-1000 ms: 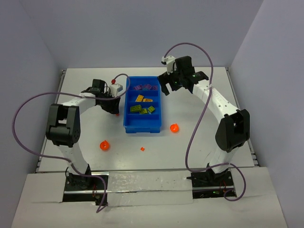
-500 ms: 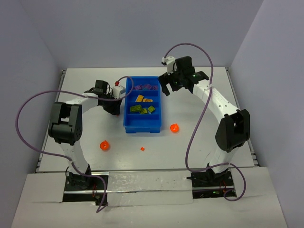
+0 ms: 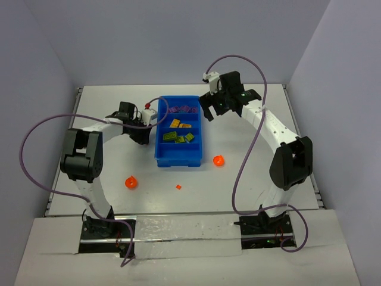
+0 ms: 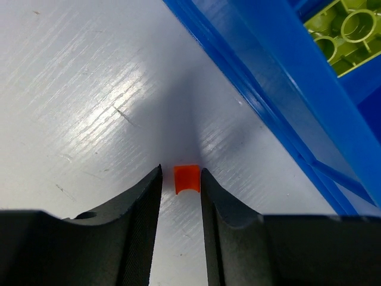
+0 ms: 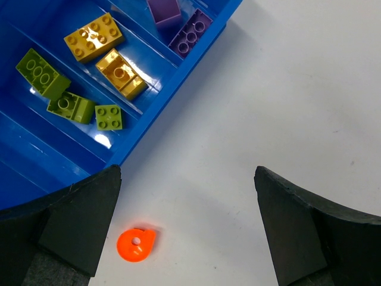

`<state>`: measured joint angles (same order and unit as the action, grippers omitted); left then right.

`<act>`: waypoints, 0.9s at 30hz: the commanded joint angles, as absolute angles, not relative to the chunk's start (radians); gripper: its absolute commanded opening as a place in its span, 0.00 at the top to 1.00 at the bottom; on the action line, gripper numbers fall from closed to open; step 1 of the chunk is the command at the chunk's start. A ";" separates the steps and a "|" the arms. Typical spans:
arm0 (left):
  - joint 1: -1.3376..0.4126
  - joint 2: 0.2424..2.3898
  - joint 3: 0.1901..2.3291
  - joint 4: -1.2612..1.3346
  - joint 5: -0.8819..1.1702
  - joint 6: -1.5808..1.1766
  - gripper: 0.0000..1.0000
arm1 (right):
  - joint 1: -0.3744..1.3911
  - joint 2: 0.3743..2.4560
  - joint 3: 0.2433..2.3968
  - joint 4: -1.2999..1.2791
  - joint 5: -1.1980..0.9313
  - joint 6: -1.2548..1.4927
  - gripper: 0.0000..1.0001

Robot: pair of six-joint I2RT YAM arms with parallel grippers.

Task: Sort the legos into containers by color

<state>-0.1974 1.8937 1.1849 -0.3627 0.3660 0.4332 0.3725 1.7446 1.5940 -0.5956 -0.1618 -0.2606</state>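
Fingers of your left gripper sit low on the white table, slightly apart, flanking one smooth orange lego; glossy blue tray just beside them. Your right gripper hovers spread wide; beyond its tips lie two yellow bricks, three lime bricks, two purple bricks, all studded.

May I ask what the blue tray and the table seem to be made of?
Blue tray: likely glossy moulded plastic, given sharp highlights on its floor. Table: white, smooth, perhaps painted or laminated; fine scratches and soft sheen show.
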 commanded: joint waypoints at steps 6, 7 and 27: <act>-0.215 1.862 1.132 -0.345 0.354 0.467 0.70 | 0.366 1.741 1.581 -0.591 -0.145 -0.272 0.00; -0.215 1.860 1.127 -0.346 0.353 0.470 0.71 | 0.365 1.740 1.577 -0.591 -0.144 -0.272 0.00; -0.075 1.619 1.255 -0.411 0.526 0.365 0.93 | 0.338 1.587 1.422 -0.623 -0.216 -0.228 0.00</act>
<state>-0.0609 1.7557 1.1931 -0.3998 0.4051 0.3826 0.3594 1.6778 1.4795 -0.6125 -0.1866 -0.2392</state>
